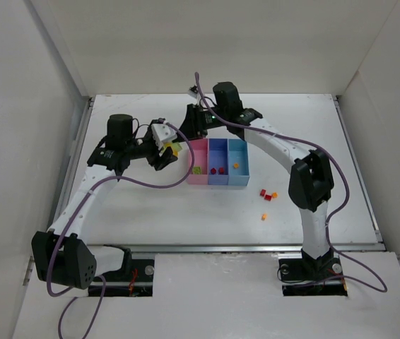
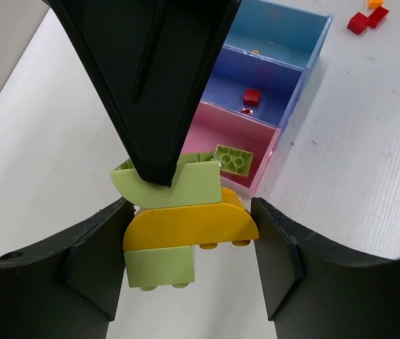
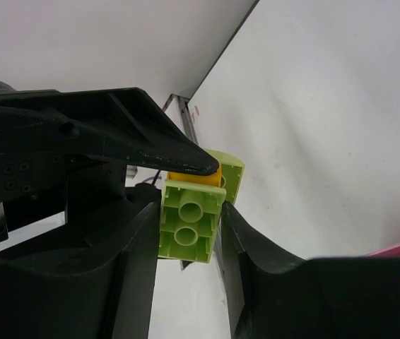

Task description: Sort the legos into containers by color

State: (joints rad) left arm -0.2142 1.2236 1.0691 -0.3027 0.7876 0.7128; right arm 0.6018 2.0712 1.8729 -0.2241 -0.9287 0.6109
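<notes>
1. left gripper is closed on the lego stack, pinching its yellow middle piece.
2. right gripper is clamped on the yellow-green brick at the stack's end.
3. the stack sits just left of the pink bin.
4. pink bin holds a yellow-green lego, blue-violet bin holds red legos, light blue bin holds an orange lego.
5. loose red and orange legos lie on the table, right of the bins and nearer.

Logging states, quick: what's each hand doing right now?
Left hand: closed on the yellow brick.
Right hand: closed on the yellow-green brick.
</notes>
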